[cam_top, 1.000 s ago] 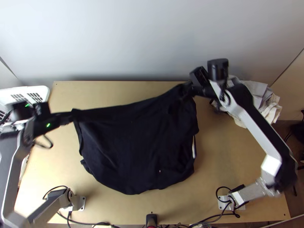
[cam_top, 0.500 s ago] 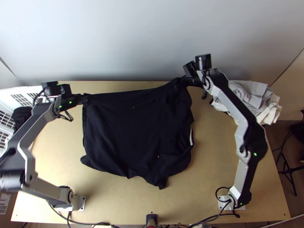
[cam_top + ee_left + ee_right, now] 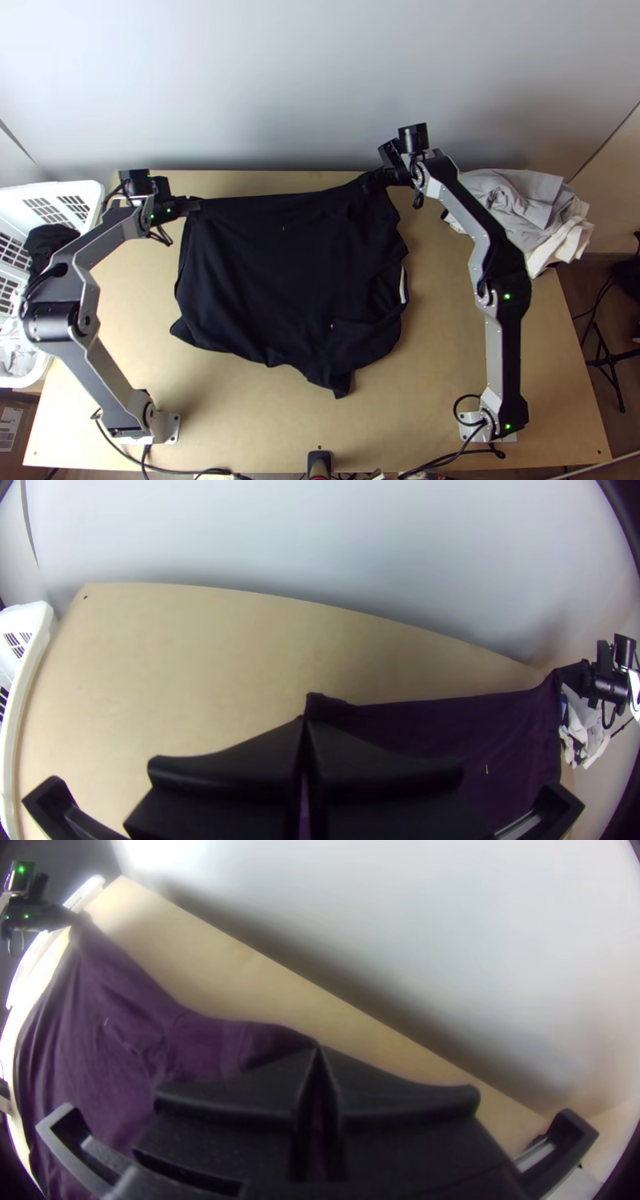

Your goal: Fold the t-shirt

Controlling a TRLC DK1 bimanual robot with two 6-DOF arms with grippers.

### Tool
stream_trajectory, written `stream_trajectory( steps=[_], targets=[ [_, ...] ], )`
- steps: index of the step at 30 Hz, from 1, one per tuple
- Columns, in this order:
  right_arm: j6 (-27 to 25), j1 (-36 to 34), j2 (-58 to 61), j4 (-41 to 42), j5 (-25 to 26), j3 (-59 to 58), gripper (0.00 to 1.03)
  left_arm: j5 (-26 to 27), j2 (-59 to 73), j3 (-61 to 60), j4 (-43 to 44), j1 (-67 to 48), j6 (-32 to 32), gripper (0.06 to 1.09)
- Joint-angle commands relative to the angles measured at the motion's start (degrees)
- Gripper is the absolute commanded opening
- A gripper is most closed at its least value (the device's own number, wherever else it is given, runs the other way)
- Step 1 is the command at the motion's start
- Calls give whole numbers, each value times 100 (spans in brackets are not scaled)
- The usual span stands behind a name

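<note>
Left gripper (image 3: 192, 206) and right gripper (image 3: 373, 182) are both closed, each one pinching a far corner of the dark t-shirt (image 3: 280, 272), which is spread, little wrinkled, over the wooden table (image 3: 448, 344).

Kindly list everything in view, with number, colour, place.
T-shirt: one, black, loosely spread on table
Table: one, light wood, centre
Basket: one, white, at table's left
Dark cloth: one bundle, black, in basket
Cloth pile: one, grey and cream, far right
Cables: several, black, near edge
Device: one, black, near edge's middle
Wall: one, grey, behind table
Arms: two, silver and black, one each side
Left tool: one, black, gripping t-shirt's far left
Right tool: one, black, gripping t-shirt's far right
</note>
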Motion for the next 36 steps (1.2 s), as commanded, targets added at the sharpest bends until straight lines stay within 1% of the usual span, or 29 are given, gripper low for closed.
stream_trajectory(
  steps=[1, 2, 3, 4, 5, 6, 7, 8, 9, 13, 16, 18, 30, 31, 32, 33, 35, 36],
  targets=[
    [44, 1, 431, -4, -3, 385, 3, -93, 523, 387, 83, -42, -22, 23],
    [44, 10, 440, -4, -3, 403, 3, -93, 558, 422, 57, -42, -39, 34],
    [44, 19, 440, -4, -3, 412, 6, -84, 575, 457, 22, -42, -57, 47],
    [53, 19, 449, -4, -3, 403, 20, -84, 575, 483, -40, -42, -39, 61],
    [53, 28, 449, -4, -3, 394, 40, -84, 567, 492, -84, -42, -4, 72],
    [62, 37, 449, -31, -3, 385, 59, -84, 540, 501, -137, -42, 13, 77],
    [62, 45, 440, -66, -3, 385, 74, -84, 505, 510, -172, -42, 31, 78],
    [106, 45, 422, -101, -3, 385, 86, -67, 461, 536, -286, -33, 75, 78],
    [150, 54, 387, -145, -3, 368, 87, -14, 417, 571, -436, -33, 101, 78],
    [238, 72, 115, -321, -11, 174, 88, 250, 233, 721, -1051, 11, 110, 78],
    [299, 116, -175, -321, -11, -89, 92, 347, 171, 861, -1613, 28, 110, 78],
    [308, 151, -386, -321, -20, -265, 92, 391, 171, 905, -1877, 20, 163, 78],
    [308, 502, -1195, -312, -20, -1047, 92, 391, 619, 1107, -1930, -147, 532, 77],
    [299, 529, -1248, -312, -20, -1109, 92, 391, 663, 1116, -1921, -156, 567, 75],
    [291, 555, -1300, -312, -20, -1179, 92, 391, 707, 1125, -1894, -174, 585, 68],
    [282, 573, -1353, -312, -20, -1232, 92, 391, 751, 1151, -1886, -183, 593, 66],
    [282, 599, -1415, -312, -20, -1320, 92, 391, 839, 1213, -1868, -191, 593, 66],
    [273, 608, -1441, -312, -20, -1373, 92, 391, 883, 1239, -1868, -191, 620, 63]
  ],
)
